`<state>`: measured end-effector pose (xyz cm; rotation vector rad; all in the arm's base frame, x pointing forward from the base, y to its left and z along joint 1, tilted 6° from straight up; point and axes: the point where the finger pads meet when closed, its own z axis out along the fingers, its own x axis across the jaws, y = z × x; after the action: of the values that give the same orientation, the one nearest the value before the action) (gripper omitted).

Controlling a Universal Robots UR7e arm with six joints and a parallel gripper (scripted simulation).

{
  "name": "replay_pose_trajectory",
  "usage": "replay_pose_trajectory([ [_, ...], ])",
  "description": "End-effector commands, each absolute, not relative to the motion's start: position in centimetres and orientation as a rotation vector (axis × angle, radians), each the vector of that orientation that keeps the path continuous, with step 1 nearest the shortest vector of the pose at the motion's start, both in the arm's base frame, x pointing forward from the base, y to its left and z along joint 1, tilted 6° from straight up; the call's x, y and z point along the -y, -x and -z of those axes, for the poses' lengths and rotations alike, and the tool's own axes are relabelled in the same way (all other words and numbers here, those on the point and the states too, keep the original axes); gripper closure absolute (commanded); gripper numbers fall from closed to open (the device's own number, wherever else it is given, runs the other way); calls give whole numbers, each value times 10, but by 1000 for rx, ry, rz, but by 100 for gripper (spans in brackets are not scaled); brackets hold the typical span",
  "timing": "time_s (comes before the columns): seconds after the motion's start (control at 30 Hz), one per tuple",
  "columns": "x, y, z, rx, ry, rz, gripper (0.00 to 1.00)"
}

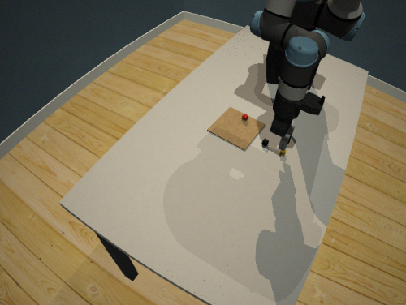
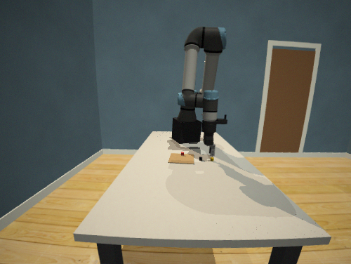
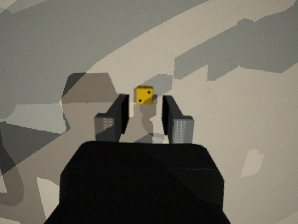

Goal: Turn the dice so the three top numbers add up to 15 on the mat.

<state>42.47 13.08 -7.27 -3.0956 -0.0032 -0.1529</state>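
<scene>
Top view: tan rectangular mat lies flat on the pale table. Small red cube-shaped die sits on the mat, near its far edge; pips too small to read. Small black cube-shaped die rests on the table, off the mat, just to the right of it; its number likewise unreadable. Small yellow cube-shaped die is also on the table, further right than the black one, well apart from the mat. Wrist view shows two dark pips set diagonally on the yellow die's upper face, so it reads 2. Count: one die on the mat, two off it. Grey-and-black two-finger gripper points down over the right part of the work area, close to the yellow die. Fingers stand partly open, with a gap wider than that die as seen from the wrist; nothing is held. Exterior view: jointed grey arm with blue caps rises from a black block-shaped pedestal at the far end of the table. Brown door with white frame stands in the far wall, to the right.
</scene>
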Motion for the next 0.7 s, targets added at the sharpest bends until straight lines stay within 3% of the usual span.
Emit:
replay_pose_trajectory([
  [0.0,-132,-424,81,5,3096,153,36],
  [0.67,-132,-425,87,5,3096,153,36],
])
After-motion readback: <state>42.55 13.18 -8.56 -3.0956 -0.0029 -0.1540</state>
